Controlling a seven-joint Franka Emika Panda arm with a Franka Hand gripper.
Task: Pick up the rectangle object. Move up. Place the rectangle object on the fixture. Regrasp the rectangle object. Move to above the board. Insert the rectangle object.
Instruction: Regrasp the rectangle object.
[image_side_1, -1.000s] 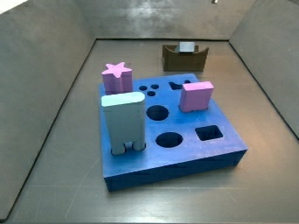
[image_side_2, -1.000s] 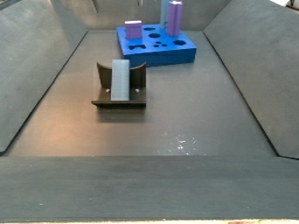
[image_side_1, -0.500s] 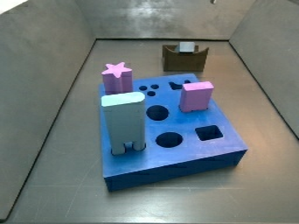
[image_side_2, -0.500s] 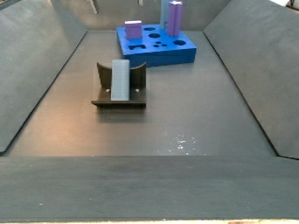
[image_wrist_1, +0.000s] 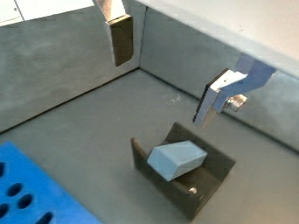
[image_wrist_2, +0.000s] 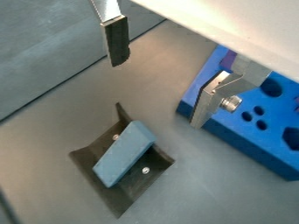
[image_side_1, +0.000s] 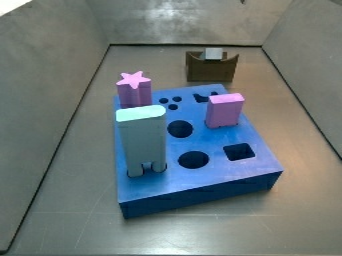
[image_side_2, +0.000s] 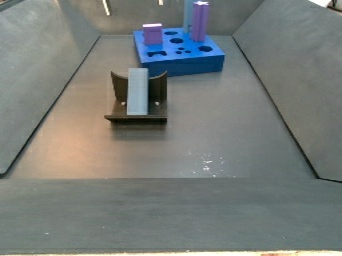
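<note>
The slate grey-blue rectangle object (image_side_2: 135, 92) lies in the dark fixture (image_side_2: 158, 98), loose. It shows in both wrist views (image_wrist_1: 177, 158) (image_wrist_2: 124, 153), resting in the fixture (image_wrist_1: 205, 189) (image_wrist_2: 91, 155). In a side view only its end (image_side_1: 211, 52) rises from the fixture (image_side_1: 211, 69). My gripper (image_wrist_1: 167, 70) (image_wrist_2: 163, 70) is open and empty, well above the fixture, with nothing between the fingers (image_wrist_1: 121, 39) (image_wrist_2: 117, 42). The blue board (image_side_1: 214, 172) (image_side_2: 203, 62) with shaped holes lies apart from the fixture; its corner shows in both wrist views (image_wrist_1: 35, 188) (image_wrist_2: 267, 122).
On the board stand a pale blue block with legs (image_side_1: 140, 140), a pink star block (image_side_1: 132, 88) and a pink block (image_side_1: 225, 108). Sloping grey walls (image_side_2: 40, 90) enclose the dark floor on all sides.
</note>
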